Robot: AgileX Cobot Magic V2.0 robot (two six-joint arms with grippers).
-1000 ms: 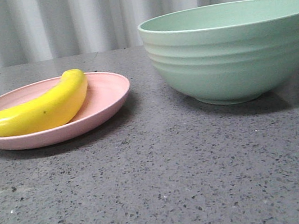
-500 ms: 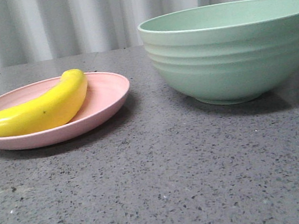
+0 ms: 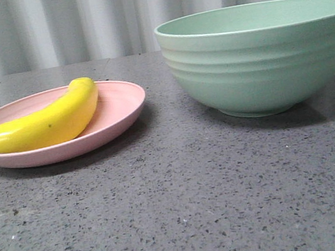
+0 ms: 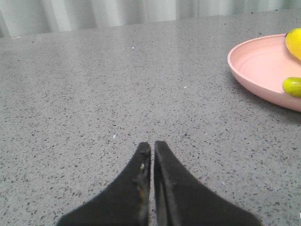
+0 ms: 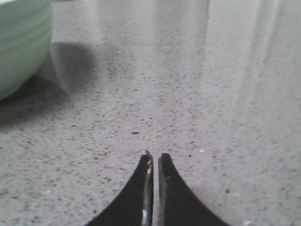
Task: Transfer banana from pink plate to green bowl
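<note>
The banana (image 3: 43, 124) lies across the pink plate (image 3: 117, 108), well apart from both sets of fingers. The green bowl (image 3: 259, 60) stands to the plate's right on the speckled table (image 3: 180, 206). Left gripper (image 4: 152, 147) is pinched closed on nothing, over bare table near the plate; right gripper (image 5: 154, 157) likewise, beside the bowl.
</note>
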